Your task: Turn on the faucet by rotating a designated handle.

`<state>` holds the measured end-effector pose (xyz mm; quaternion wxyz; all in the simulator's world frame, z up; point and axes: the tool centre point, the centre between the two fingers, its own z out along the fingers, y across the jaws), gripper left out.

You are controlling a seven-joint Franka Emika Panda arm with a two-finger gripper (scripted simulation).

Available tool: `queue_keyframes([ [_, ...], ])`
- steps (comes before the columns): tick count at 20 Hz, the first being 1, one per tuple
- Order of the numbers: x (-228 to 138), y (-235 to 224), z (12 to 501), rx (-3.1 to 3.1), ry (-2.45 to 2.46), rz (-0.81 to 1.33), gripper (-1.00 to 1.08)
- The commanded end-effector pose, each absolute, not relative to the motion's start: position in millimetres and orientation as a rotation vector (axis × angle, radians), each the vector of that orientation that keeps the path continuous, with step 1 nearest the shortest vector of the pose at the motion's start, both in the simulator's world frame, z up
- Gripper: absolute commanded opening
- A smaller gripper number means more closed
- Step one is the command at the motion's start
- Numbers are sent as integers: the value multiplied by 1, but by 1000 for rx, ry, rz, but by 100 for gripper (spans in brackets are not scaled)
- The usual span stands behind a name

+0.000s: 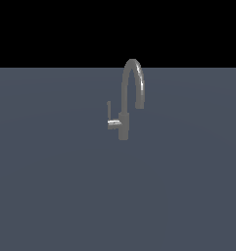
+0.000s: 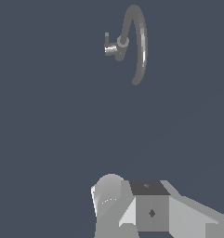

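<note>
The faucet point(image 1: 123, 115) is a small grey gooseneck tap standing on the flat grey surface, its arched spout curving down toward the exterior view's right. The handle point(image 1: 109, 117) is a short stub off the column toward the exterior view's left, ending in a slim upright rod. In the wrist view the faucet point(image 2: 142, 42) and the handle point(image 2: 108, 46) appear from above, far off. Blocky white and grey parts of my hand point(image 2: 150, 209) fill that picture's edge. No fingertips can be made out, and they are well away from the tap. The arm does not show in the exterior view.
The dark grey floor point(image 1: 56, 186) spreads around the faucet in every direction, and a black background lies beyond its far edge. No other objects show.
</note>
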<state>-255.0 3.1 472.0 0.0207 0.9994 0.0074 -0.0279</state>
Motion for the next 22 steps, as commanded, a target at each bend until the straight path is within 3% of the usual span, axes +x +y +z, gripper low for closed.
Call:
queue_keyframes([
  [1, -255, 3, 472, 3099, 23, -87, -100],
  [13, -251, -15, 468, 3077, 2, -119, -100],
  [22, -249, -7, 483, 3075, -80, -29, -100],
])
